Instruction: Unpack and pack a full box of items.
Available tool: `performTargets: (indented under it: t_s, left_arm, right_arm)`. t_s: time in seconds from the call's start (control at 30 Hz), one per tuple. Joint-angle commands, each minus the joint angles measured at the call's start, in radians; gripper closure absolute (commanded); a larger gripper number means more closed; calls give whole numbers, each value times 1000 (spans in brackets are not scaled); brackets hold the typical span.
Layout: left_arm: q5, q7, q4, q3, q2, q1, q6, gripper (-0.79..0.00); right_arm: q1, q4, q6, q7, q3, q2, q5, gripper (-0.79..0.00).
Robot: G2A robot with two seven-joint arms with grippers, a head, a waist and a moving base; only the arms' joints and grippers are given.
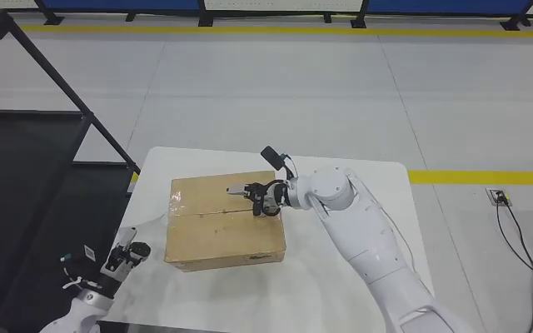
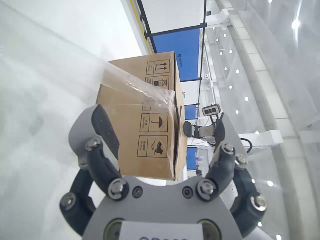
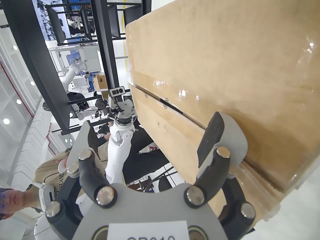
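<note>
A shut cardboard box (image 1: 225,221) lies on the white table (image 1: 358,179), its two top flaps meeting at a centre seam under clear tape. My right gripper (image 1: 251,200) hovers open over the box top, at the seam's right end. In the right wrist view the right gripper (image 3: 152,123) has one finger pad (image 3: 211,136) next to the taped seam (image 3: 175,109); nothing is held. My left gripper (image 1: 132,250) is off the table's front left corner, open and empty. The left wrist view has it (image 2: 160,116) facing the box's printed end (image 2: 152,136).
A black metal frame (image 1: 50,83) stands just left of the table. Bare table shows to the right of the box (image 1: 366,250) and along the front edge. A yellow floor line (image 1: 466,176) runs past the table's right side.
</note>
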Motion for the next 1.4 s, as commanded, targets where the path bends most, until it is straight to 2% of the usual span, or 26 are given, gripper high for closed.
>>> performTargets:
  t_s: [0.0,0.17,0.3,0.47,0.67,0.8,1.0,1.37]
  left_arm:
    - [-30,-36,68,17,-1,-60,15,-785]
    - [-100,-114,207,71,-10,-184,56,-785]
    - [-96,-122,289,99,-15,-249,53,-785]
    - [-130,-83,359,115,-25,-303,55,-785]
    - [-148,-7,382,113,-34,-330,-16,-785]
    - [-127,61,350,100,-36,-315,-77,-785]
    - [-70,186,239,78,-40,-253,-130,-785]
    - [178,450,-68,18,-43,-61,-103,-785]
  right_arm:
    - [4,3,-2,-1,-6,0,0,-785]
    - [6,0,-2,-8,-15,1,0,-785]
    - [1,-12,2,-10,-13,6,-1,-785]
    - [-10,-33,9,-11,-10,13,-4,-785]
    - [-22,-53,15,-13,-11,19,-4,-785]
    - [-26,-62,16,-14,-13,23,-6,-785]
    - [-32,-72,15,-13,-10,30,-2,-785]
    - [-30,-70,6,-8,-15,38,9,-785]
